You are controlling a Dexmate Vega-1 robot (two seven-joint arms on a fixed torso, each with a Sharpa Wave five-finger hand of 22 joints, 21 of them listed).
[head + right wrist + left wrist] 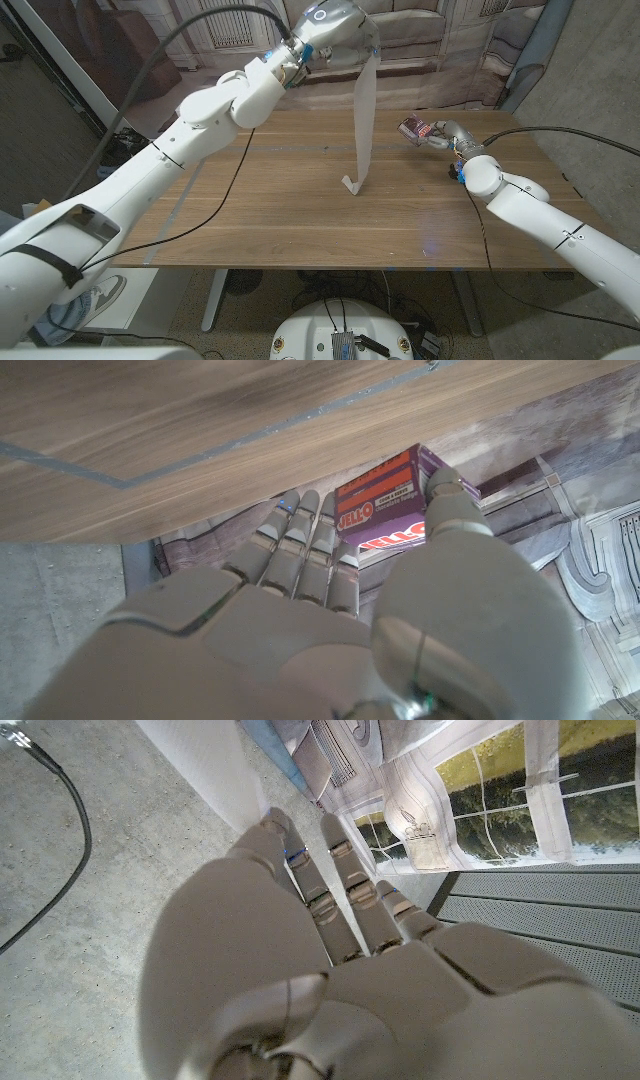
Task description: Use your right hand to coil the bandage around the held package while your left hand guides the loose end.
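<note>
The left hand (335,25) pinches the bandage (364,110) high, its tail touching the surface (300,220), while the right hand (440,133), well apart, grips the package (414,127) and should come under the strip first.

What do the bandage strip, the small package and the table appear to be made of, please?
Bandage: thin white fabric or gauze, probably; it hangs limp and slightly translucent.
Package: printed cardboard, seemingly; sharp edges, purple and orange print.
Table: wood or wood-look laminate, matte, with visible grain.
</note>
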